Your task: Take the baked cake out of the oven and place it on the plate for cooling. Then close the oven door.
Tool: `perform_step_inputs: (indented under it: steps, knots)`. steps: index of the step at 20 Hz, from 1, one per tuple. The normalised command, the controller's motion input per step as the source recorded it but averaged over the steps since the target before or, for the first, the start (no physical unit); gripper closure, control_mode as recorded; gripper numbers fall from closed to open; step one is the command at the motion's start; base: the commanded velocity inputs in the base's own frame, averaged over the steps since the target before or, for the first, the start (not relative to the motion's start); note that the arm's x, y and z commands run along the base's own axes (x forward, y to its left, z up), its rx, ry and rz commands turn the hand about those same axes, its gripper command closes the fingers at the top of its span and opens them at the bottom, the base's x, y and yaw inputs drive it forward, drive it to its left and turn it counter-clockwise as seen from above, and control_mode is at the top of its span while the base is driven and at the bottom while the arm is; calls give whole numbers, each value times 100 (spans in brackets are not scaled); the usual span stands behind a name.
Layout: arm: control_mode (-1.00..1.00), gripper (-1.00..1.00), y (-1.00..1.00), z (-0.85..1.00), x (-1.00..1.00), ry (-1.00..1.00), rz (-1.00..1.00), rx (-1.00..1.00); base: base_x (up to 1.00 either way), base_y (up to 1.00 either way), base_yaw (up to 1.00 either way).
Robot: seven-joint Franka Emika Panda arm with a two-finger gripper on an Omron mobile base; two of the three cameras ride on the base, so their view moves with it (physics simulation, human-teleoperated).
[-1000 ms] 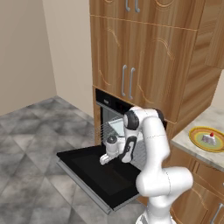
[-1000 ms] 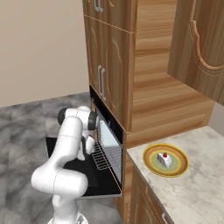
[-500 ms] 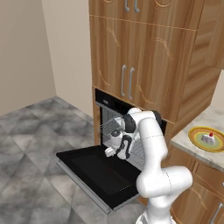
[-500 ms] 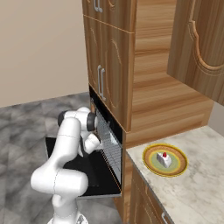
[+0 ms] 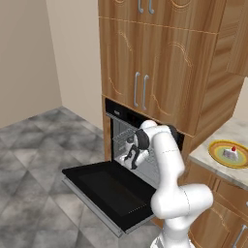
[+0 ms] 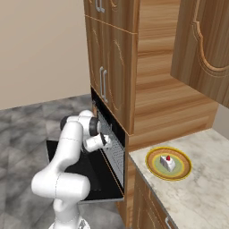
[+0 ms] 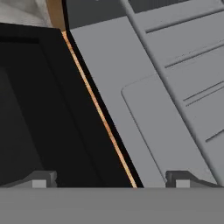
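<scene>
Your spread, empty hand [image 5: 131, 157] hovers at the black oven's [image 5: 127, 140] mouth while the tiny white cake [image 6: 167, 163] sits on the yellow-rimmed plate [image 6: 169, 163]; lifting the black drop-down door [image 5: 107, 192] could trap your arm.

The baked cake [image 6: 167, 163] sits on the plate [image 6: 157, 168]; the oven door [image 5: 104, 196] hangs open below the oven [image 5: 127, 125].

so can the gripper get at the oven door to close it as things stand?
Probably yes: the gripper is open at the oven mouth, just above the lowered oven door, with nothing lying between them.
</scene>
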Motion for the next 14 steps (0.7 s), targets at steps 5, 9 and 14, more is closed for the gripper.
perform_step_inputs:
  steps: [5,9,14]
  knots:
    - [-100,-100,3,61,-45,-1,0,0,0,0,0]
    - [-100,-100,20,83,-86,-1,1,0,0,0,0]
    - [-100,-100,32,93,-97,0,4,0,0,0,0]
